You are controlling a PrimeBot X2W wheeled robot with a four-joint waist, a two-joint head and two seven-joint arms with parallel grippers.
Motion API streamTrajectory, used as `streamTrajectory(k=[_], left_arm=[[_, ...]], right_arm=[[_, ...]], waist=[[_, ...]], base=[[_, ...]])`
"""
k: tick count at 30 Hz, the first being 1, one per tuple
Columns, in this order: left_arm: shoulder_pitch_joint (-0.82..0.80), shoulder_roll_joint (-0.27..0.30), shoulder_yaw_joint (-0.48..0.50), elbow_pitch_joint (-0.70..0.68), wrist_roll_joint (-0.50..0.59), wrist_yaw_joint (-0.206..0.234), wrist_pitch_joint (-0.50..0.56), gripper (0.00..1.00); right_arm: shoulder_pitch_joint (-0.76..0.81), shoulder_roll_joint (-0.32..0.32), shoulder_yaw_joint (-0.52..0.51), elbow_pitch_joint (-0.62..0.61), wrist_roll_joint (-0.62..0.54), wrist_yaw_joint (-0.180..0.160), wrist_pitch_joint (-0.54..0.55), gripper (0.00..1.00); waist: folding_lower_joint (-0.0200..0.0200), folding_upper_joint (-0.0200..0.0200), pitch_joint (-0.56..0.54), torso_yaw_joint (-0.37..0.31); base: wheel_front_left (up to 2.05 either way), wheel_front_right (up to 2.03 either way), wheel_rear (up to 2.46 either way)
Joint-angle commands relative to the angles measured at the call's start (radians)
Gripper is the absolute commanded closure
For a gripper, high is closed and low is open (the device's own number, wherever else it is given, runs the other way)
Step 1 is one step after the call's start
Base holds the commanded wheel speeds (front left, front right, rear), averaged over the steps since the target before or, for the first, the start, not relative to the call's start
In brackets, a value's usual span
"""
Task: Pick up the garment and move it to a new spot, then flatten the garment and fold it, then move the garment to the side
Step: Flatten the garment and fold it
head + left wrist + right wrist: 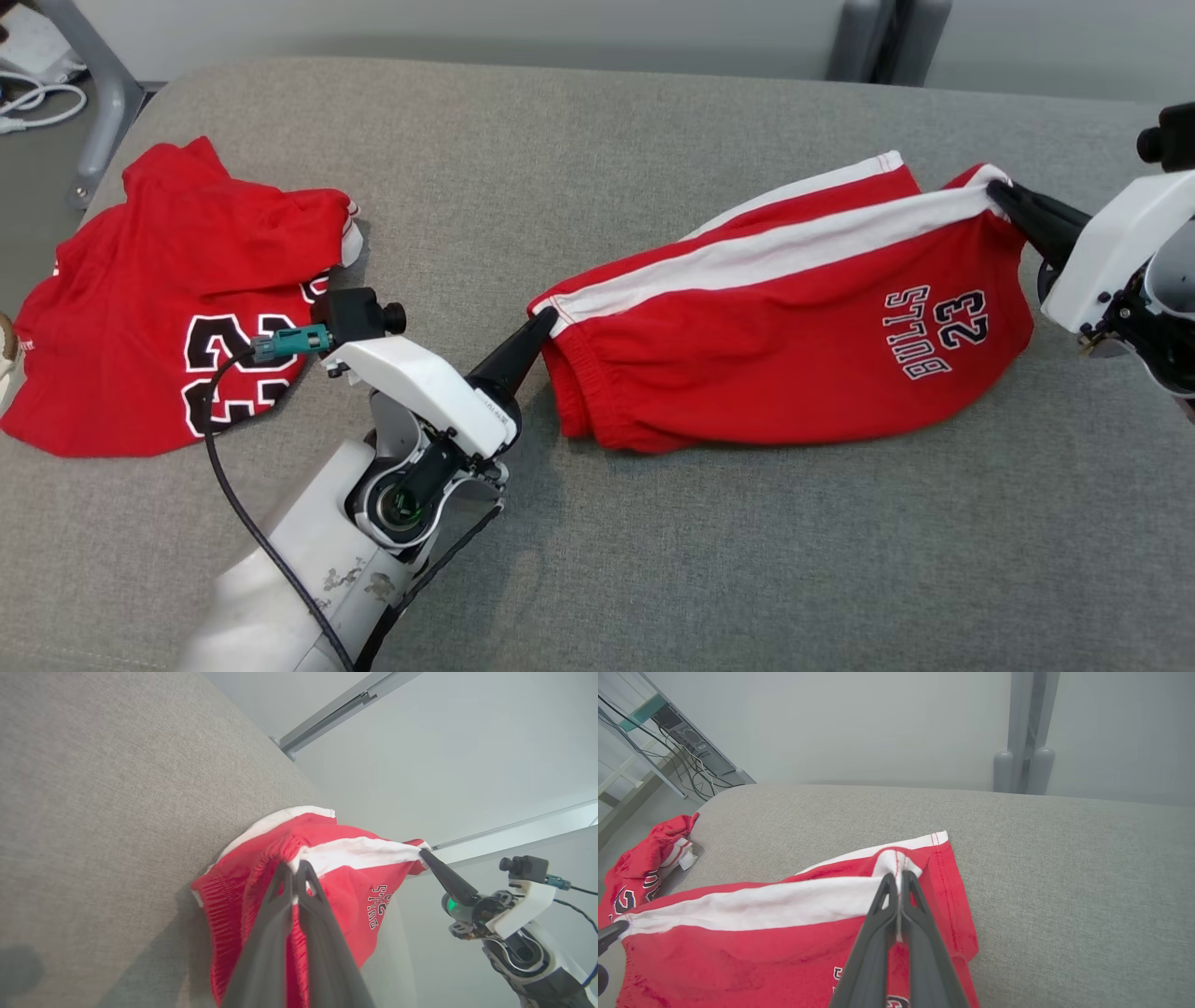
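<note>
Your left gripper (540, 329) is pinching with its two dark fingers pressed fully together, nipping the waistband corner of the red shorts (794, 364) where the white stripe (775, 245) begins. Your right gripper (997, 194) is doing the same at the far end, closed tight on the hem right at the stripe's other tip.

Between the two pinches the stripe edge is running almost taut, so the shorts' long axis is lying straight from one gripper to the other, low at your left and rising toward the back on your right. Below that line the cloth is sagging toward you, and the printed leg appears to be resting on the grey padded surface (653, 560), creased near the waistband.

Neither arm is nearer: each is holding its own end, so I judge the coming move is depending on both travelling together and staying apart along that axis. If they are drifting closer, the edge is going slack.

A second red garment, the jersey (159, 308), is lying crumpled well apart on your left.
</note>
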Motion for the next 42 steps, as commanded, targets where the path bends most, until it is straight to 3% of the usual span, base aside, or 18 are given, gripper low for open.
streamTrajectory(k=[1, 15, 38, 39, 40, 41, 42], left_arm=[[-0.024, -0.003, 0.006, 0.009, 0.005, -0.006, -0.009, 1.0], [-0.114, -0.072, -0.015, 0.061, 0.029, -0.019, -0.063, 1.0], [-0.173, -0.099, -0.042, 0.061, 0.025, -0.019, -0.166, 1.0], [-0.175, -0.1, -0.044, 0.061, 0.023, -0.019, -0.168, 1.0], [-0.175, -0.101, -0.045, 0.061, 0.021, -0.019, -0.172, 1.0], [-0.175, -0.101, -0.048, 0.062, 0.018, -0.019, -0.173, 1.0], [-0.176, -0.101, -0.05, 0.066, 0.017, -0.019, -0.172, 0.87]], right_arm=[[-0.017, 0.003, 0.001, 0.01, -0.006, 0.0, -0.01, 1.0], [-0.192, 0.033, 0.086, 0.135, -0.053, 0.0, -0.013, 1.0], [-0.28, 0.056, 0.168, 0.245, -0.069, 0.0, -0.103, 1.0], [-0.282, 0.059, 0.168, 0.251, -0.064, 0.0, -0.112, 0.64], [-0.281, 0.062, 0.169, 0.26, -0.06, 0.0, -0.117, 0.0], [-0.28, 0.065, 0.17, 0.27, -0.058, 0.0, -0.118, 0.0], [-0.279, 0.068, 0.171, 0.278, -0.053, 0.0, -0.117, 0.0]], waist=[[0.0, 0.0, 0.024, 0.011], [0.0, 0.0, 0.125, 0.068], [0.0, 0.0, 0.219, 0.102], [0.0, 0.0, 0.221, 0.103], [0.0, 0.0, 0.222, 0.104], [0.0, 0.0, 0.223, 0.104], [0.0, 0.0, 0.223, 0.104]], base=[[0.0, 0.0, 0.0], [0.0, 0.0, 0.0], [0.0, 0.0, 0.0], [0.0, 0.0, 0.0], [0.0, 0.0, 0.0], [0.0, 0.0, 0.0], [0.0, 0.0, 0.0]])
